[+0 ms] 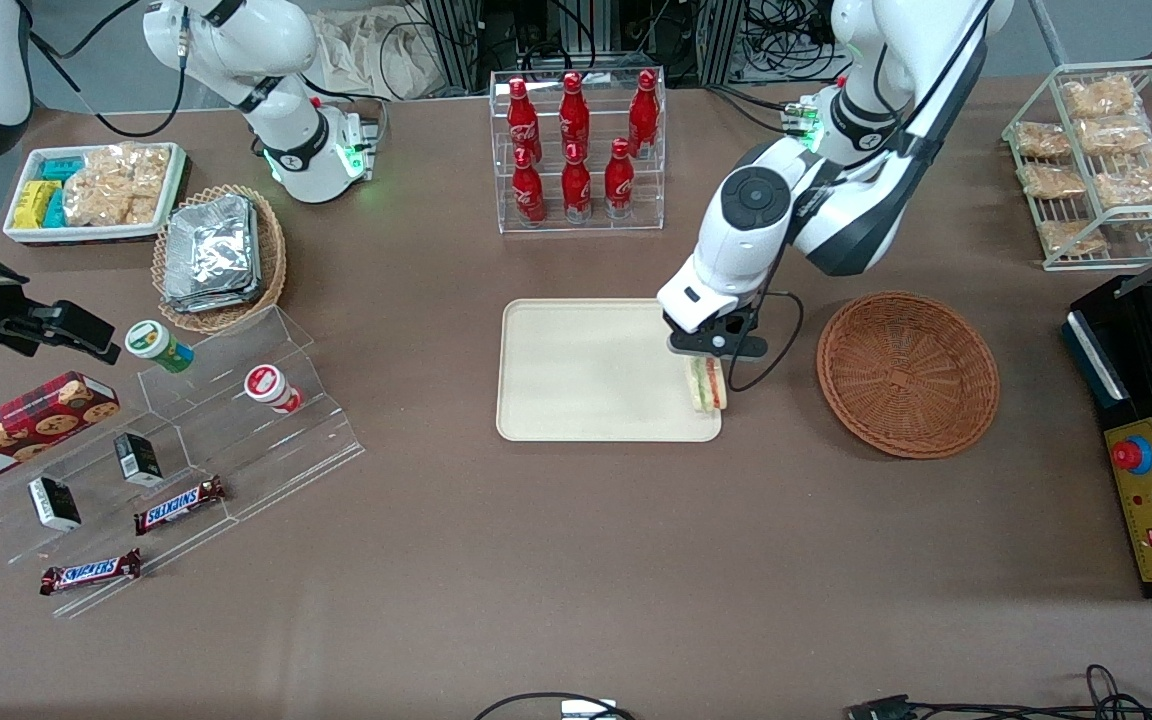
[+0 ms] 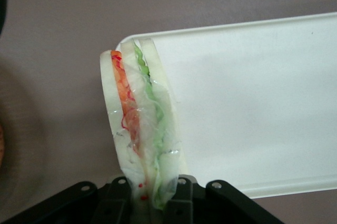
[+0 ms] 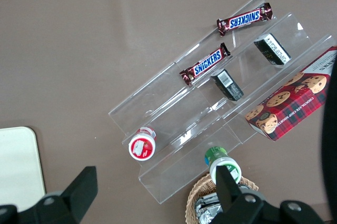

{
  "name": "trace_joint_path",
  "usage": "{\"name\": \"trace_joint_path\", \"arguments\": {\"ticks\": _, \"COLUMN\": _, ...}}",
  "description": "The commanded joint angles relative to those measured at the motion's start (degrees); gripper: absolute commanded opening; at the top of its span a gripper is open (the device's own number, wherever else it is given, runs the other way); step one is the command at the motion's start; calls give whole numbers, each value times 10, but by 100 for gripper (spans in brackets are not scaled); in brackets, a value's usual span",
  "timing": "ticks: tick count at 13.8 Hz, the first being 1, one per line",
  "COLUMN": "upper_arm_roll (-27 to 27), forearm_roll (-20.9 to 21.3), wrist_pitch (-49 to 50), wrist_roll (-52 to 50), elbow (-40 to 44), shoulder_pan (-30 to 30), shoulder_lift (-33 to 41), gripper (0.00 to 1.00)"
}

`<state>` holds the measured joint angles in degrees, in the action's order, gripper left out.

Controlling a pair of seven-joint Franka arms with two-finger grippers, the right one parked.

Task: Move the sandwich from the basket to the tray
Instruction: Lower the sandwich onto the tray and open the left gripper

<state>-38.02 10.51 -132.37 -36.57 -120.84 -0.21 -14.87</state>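
I have the gripper (image 1: 708,362) clamped on the sandwich (image 1: 707,384), which hangs from the fingers over the tray (image 1: 576,370) at its edge nearest the basket (image 1: 907,372). What matters for the set-down: the wedge's long axis runs straight out from the jaws, and in the wrist view part of it overhangs the tray's corner, so I judge a nudge inward is needed. The basket sits apart, emptied. Readable print: Snickers bars (image 1: 179,505), a Walkers biscuit box (image 1: 24,425).

Probably a robot lab staged as a shop: a table (image 1: 536,560) with snack displays, a bottle rack (image 1: 578,150), cables and a control box (image 1: 1151,500); the gripper (image 1: 708,372) hangs over the tray (image 1: 576,372).
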Motion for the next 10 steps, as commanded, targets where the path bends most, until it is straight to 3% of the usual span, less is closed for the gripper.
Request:
{"name": "trace_joint_path", "arguments": {"ticks": 1, "upper_arm_roll": -1, "forearm_roll": 30, "wrist_pitch": -3, "wrist_roll": -17, "elbow": 17, "shoulder_pan": -11, "shoulder_lift": -37, "gripper": 0}}
{"name": "trace_joint_path", "arguments": {"ticks": 10, "upper_arm_roll": 1, "forearm_roll": 167, "wrist_pitch": -44, "wrist_roll": -101, "elbow": 16, "shoulder_pan": -59, "shoulder_lift": -120, "gripper": 0}}
